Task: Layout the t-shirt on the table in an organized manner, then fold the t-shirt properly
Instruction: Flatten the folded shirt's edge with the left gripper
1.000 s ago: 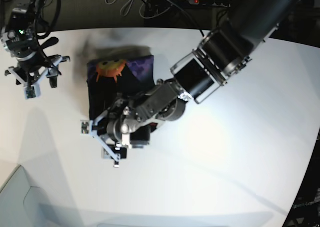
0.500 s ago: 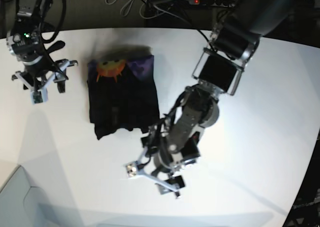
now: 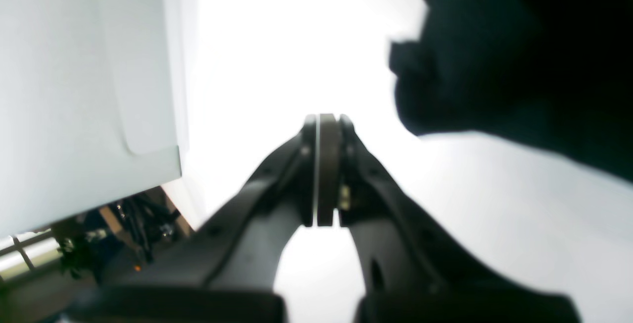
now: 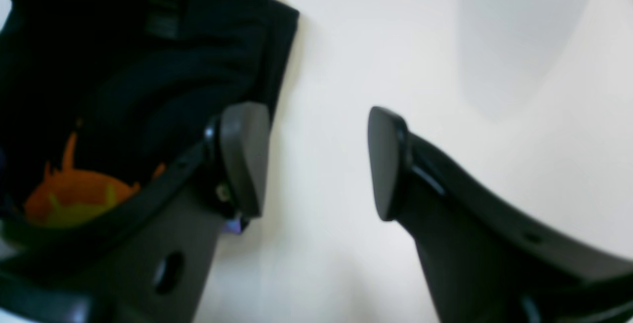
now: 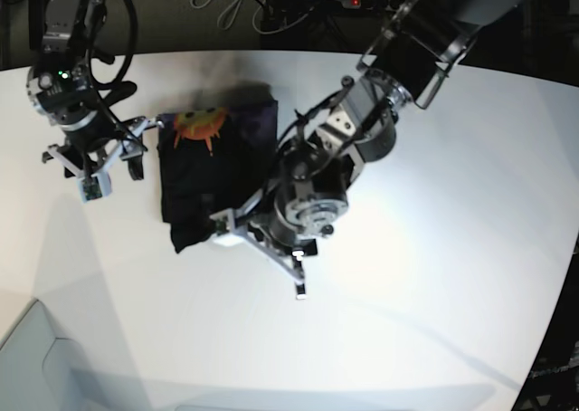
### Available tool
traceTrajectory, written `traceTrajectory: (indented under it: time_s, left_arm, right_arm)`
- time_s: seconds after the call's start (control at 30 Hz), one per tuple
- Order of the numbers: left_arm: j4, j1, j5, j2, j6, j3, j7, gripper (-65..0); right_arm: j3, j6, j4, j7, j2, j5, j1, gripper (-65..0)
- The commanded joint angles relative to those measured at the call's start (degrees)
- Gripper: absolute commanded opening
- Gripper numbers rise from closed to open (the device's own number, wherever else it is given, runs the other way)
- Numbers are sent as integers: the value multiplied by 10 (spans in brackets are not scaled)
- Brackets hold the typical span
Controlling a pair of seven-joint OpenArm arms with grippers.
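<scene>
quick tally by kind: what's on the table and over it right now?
t-shirt: 1
grippers: 2, left gripper and right gripper
table: 1
Total: 4

You have the t-shirt point(image 5: 213, 180) folded into a compact upright rectangle, lying flat on the table point(image 5: 434, 275). It is black, with the orange-yellow face and purple-blue print showing at its far end. Its near edge looks slightly uneven and rumpled. The table is plain white, spreading well beyond the shirt on all sides.
</scene>
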Motion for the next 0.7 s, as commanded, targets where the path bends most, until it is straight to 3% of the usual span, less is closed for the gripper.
traceTrajectory:
  time_s: [0.0, 0.3, 0.67]
  left_arm:
    - [9, -12, 6, 4, 5, 7, -4, -649]
    - [9, 3, 1, 7, 5, 32, -3, -649]
    - [-41, 4, 0, 7, 5, 147, -3, -649]
  right_arm:
    - [3, 3, 8, 14, 8, 3, 6, -327]
    - [4, 3, -6, 15, 8, 2, 19, -327]
    - [4, 3, -27, 15, 9, 2, 39, -327]
